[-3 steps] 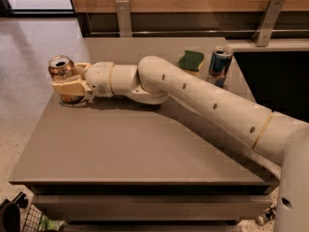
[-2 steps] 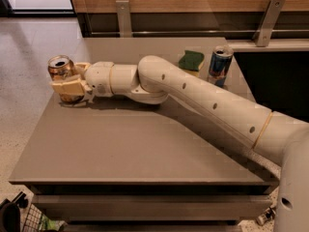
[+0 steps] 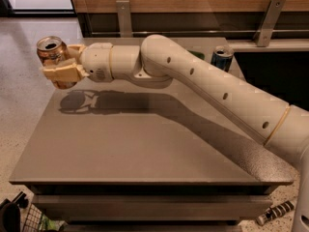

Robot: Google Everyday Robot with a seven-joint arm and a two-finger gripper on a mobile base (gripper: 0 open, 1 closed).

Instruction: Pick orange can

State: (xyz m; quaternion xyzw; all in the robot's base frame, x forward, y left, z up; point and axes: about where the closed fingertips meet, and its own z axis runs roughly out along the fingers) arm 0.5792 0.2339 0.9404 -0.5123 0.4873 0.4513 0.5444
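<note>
Gripper [image 3: 60, 63], clamped on the orange can [image 3: 49, 52], has lifted it off the table [image 3: 145, 149] at ten o'clock; pick looks nearly done.

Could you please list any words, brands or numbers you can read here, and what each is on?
No text can be read.
The orange can, held in the jaws of the gripper at the far left of the table: markings unreadable.
The blue can, back right: markings unreadable.

Shiny copper-toned metal orange can [image 3: 50, 51], clasped in the matt cream plastic hand [image 3: 56, 62] (at ten o'clock), above the smooth, dull-sheened tabletop [image 3: 145, 149].
</note>
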